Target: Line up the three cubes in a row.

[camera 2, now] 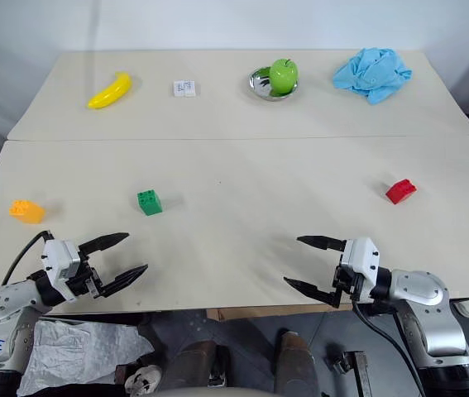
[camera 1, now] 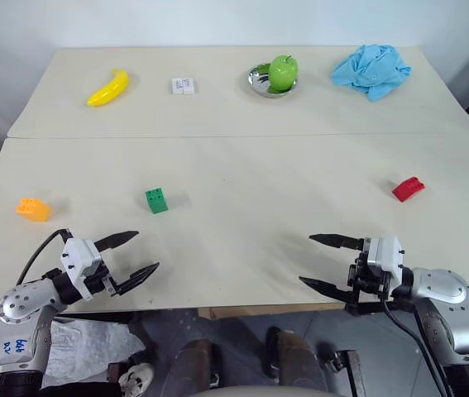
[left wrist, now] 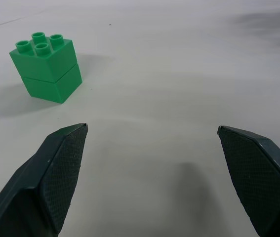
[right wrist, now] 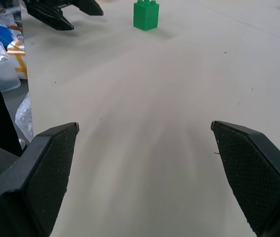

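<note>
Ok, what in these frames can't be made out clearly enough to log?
- Print on the small white box, head views: too small to read.
- Inside of the metal bowl: covered by the green apple.
- Anything under the blue cloth: hidden by its folds.
- Orange cube: studs blurred.

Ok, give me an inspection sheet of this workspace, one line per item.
Surface: pale table, a seam running across it.
Job's things: orange cube, green cube and red cube, far apart across the near half, untouched.
Clutter: along the far edge, banana, white box, apple in a metal dish, blue cloth.
Grippers: left gripper and right gripper open, empty, at the near edge.
Cables: black cable looping at the left wrist; another below the right arm.
Surroundings: white wall behind; crumpled white sheet on the floor.
</note>
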